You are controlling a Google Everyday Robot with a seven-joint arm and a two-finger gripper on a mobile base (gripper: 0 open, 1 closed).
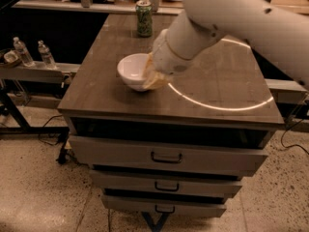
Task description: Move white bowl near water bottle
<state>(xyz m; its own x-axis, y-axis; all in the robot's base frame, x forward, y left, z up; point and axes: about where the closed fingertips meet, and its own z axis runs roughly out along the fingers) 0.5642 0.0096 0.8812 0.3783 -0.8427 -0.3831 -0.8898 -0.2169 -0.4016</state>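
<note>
The white bowl (133,70) is at the left middle of the wooden table (96,95), low over or on its top; I cannot tell which. My gripper (152,76) is at the bowl's right rim, its tan fingers (155,81) closed over the rim, with the white arm reaching in from the upper right. No water bottle is in view on the table; the arm covers the table's back right.
A green drink can (143,18) stands at the table's back edge, behind the bowl. Two small bottles (22,51) stand on a low shelf to the left. A bright light ring (217,105) lies on the tabletop. Drawers (166,156) sit below the table.
</note>
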